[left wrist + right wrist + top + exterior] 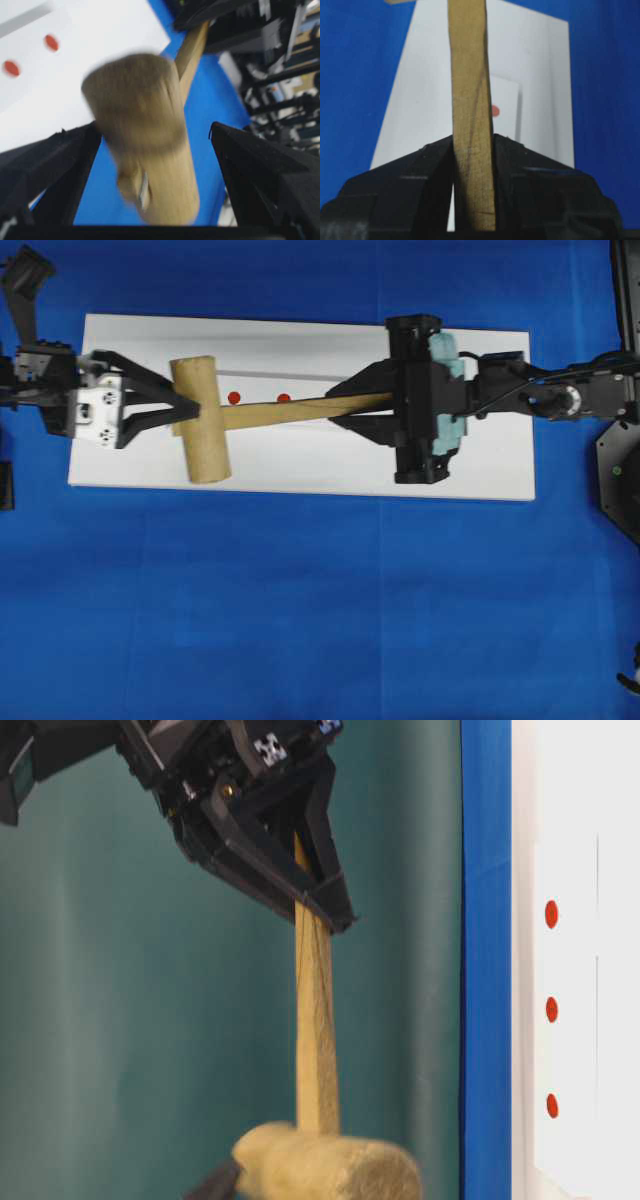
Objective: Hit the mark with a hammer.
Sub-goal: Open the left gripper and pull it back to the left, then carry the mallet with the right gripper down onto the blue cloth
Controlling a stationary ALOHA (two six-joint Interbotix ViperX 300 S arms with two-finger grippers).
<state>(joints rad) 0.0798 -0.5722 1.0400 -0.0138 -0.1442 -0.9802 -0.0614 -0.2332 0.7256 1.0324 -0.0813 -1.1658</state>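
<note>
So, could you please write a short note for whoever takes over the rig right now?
Left hand: open, fingers either side of the hammer head, not gripping.
Right hand: shut on the hammer's handle, carrying it above the white block.
Two red dots show beside the handle in the overhead view; the mark shows from table level.
Done: hammer passed to the right hand.
Left: withdraw the left hand, strike the mark.

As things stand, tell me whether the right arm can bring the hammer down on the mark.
Probably yes. The right tool grips the hammer by its handle, and the left tool is open. The mark itself is in view from table level.
</note>
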